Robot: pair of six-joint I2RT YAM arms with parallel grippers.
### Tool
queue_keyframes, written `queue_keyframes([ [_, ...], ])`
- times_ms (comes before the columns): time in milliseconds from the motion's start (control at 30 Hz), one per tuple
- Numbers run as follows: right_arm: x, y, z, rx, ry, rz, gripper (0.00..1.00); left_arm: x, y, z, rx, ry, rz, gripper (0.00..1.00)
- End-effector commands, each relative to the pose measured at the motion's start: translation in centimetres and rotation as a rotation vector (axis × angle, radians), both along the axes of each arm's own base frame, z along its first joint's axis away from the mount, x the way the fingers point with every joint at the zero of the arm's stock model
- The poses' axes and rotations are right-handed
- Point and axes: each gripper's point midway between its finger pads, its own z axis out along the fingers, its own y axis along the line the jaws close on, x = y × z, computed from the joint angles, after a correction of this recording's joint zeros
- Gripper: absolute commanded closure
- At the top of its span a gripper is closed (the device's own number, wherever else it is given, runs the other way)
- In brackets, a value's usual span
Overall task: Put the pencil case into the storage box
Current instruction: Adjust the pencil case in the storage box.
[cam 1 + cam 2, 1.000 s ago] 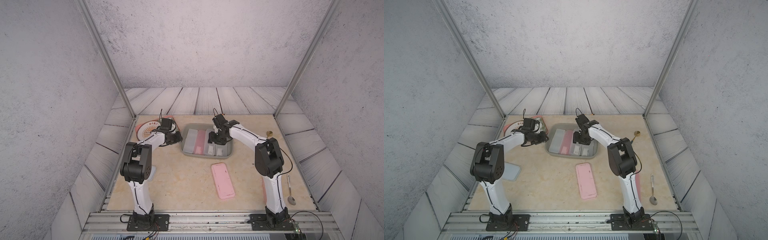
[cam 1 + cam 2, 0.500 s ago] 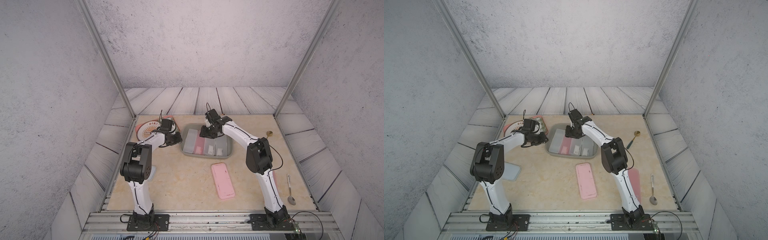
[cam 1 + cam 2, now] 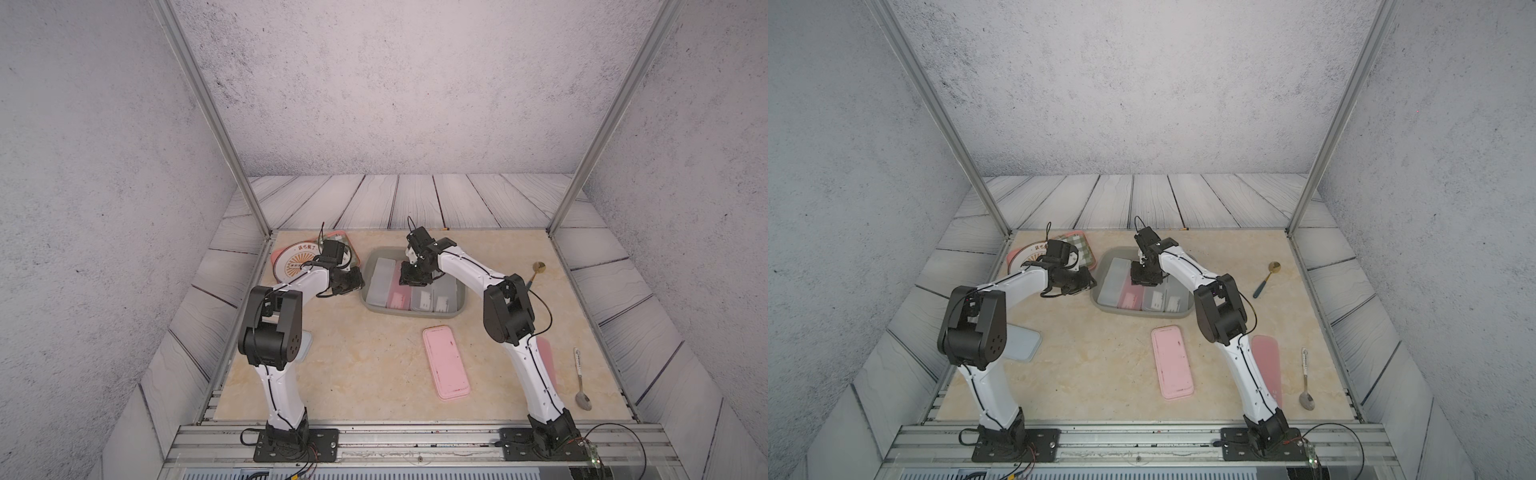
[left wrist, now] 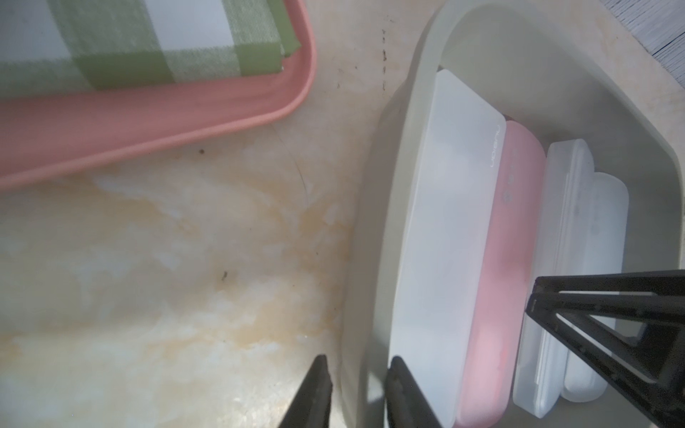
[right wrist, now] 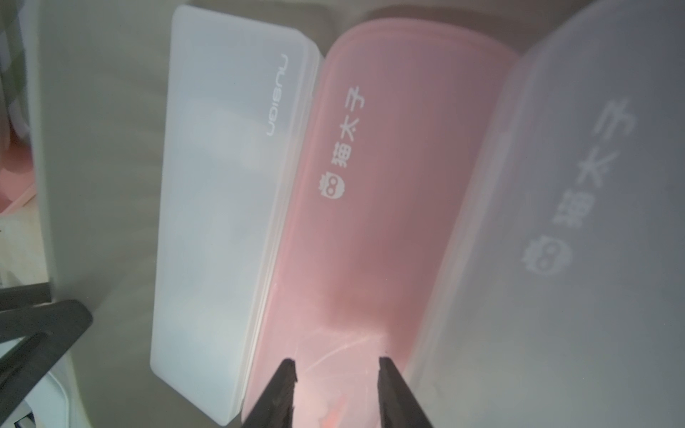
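Observation:
The grey-green storage box [image 3: 415, 313] [image 3: 1142, 314] holds a white pencil case [image 5: 222, 185], a pink one [image 5: 370, 185] and two translucent ones side by side. My left gripper [image 4: 359, 370] [image 3: 360, 284] straddles the box's left wall [image 4: 370, 259], one finger outside and one inside, not yet closed on it. My right gripper [image 5: 335, 370] [image 3: 411, 280] hangs inside the box just over the pink case, jaws a little apart with nothing between them. Another pink pencil case [image 3: 446, 361] [image 3: 1172, 361] lies flat on the table in front of the box.
A pink tray [image 4: 148, 126] with a round plate [image 3: 297, 259] and checked cloth sits left of the box. A pink case [image 3: 1266, 365] lies under my right arm, a pale case [image 3: 1021, 343] under my left. Two spoons [image 3: 1268, 272] [image 3: 1306, 386] lie at the right.
My right gripper has moved left across the box, from the translucent cases to the pink one, and its jaws have narrowed. The left arm has stayed at the box's left wall.

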Motion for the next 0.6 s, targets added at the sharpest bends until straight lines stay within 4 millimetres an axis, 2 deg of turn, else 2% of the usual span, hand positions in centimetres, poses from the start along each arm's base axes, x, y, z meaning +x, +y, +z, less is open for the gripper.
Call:
queue_keyframes([
  [0,-0.8,-2.8,-3.2,-0.147,0.06,-0.007,0.6,-0.8,0.4,0.5,-0.007,0.018,0.011,0.72],
  [100,-0.7,-3.1,-3.3,-0.159,0.066,-0.002,0.6,-1.0,0.3,0.3,-0.016,0.027,0.009,0.72],
  [200,-0.6,-1.5,-2.4,-0.071,0.064,0.033,0.6,-1.1,0.2,0.3,-0.028,0.034,0.01,0.72],
  [300,-0.4,0.1,-0.2,0.024,0.038,0.06,0.59,-1.4,0.0,0.2,-0.039,0.042,0.013,0.73],
  [400,-0.2,1.5,4.2,0.129,-0.027,0.092,0.56,-1.6,0.0,0.4,-0.048,0.046,0.015,0.73],
  [467,-0.5,2.0,8.3,0.212,-0.096,0.114,0.52,-1.8,-0.1,0.8,-0.056,0.042,0.014,0.73],
  [567,-1.5,1.0,13.2,0.261,-0.206,0.107,0.45,-2.2,-0.2,1.3,-0.07,0.041,0.016,0.73],
])
